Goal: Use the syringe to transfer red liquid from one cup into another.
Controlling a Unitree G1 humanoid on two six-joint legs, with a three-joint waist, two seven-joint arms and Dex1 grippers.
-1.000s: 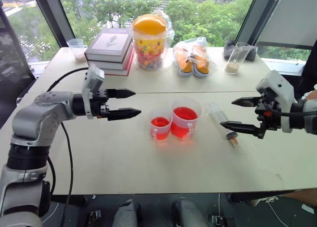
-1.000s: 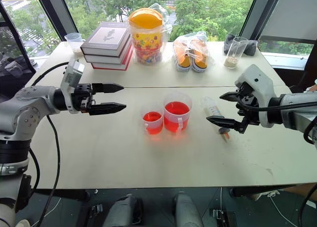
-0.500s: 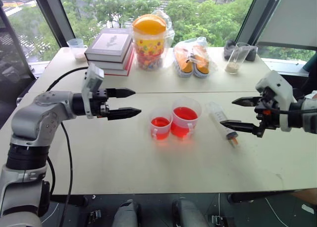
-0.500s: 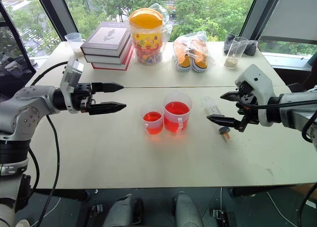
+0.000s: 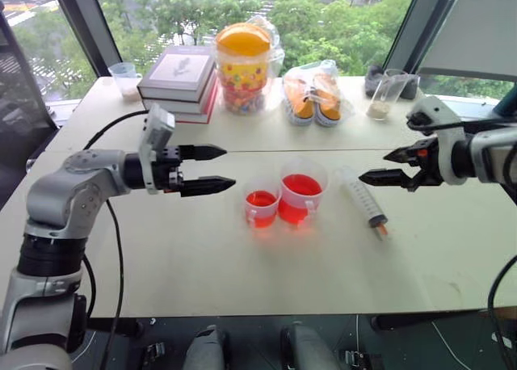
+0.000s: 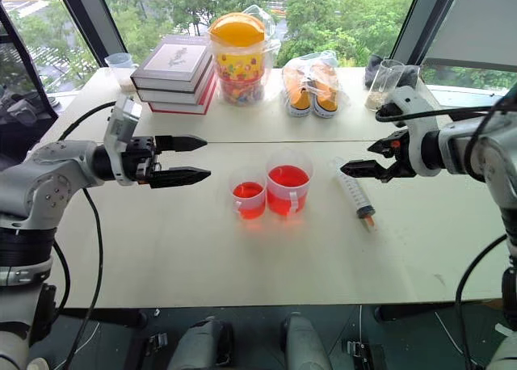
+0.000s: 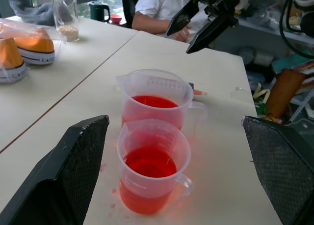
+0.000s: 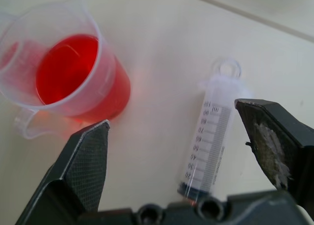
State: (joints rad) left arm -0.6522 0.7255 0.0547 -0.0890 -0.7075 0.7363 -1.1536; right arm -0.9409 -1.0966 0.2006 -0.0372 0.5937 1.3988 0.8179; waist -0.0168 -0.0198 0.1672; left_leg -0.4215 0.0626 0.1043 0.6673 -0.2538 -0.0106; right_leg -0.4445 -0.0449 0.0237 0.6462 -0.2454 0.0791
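Observation:
The syringe (image 5: 365, 200) lies flat on the white table, right of two clear cups, with its orange-red tip toward the front edge. The small cup (image 5: 262, 208) and the bigger cup (image 5: 302, 194) stand touching, each holding red liquid (image 7: 148, 162). My right gripper (image 5: 374, 166) hangs open above the syringe's far end and holds nothing. In the right wrist view the syringe (image 8: 208, 136) lies between its spread fingers, with the bigger cup (image 8: 68, 72) beside it. My left gripper (image 5: 229, 166) is open and level, left of the cups and pointing at them.
Along the far side of the table stand a stack of books (image 5: 179, 82), a candy jar with an orange lid (image 5: 243, 67), bagged shoes (image 5: 315, 95) and a glass of grains (image 5: 383, 95). A black cable (image 5: 113, 124) runs behind my left arm. A person in a white shirt (image 7: 162, 4) sits beyond the table.
My right gripper has moved away from the table's front edge, from beside the syringe's tip to above its far end, and its wrist has rolled. The left gripper held still.

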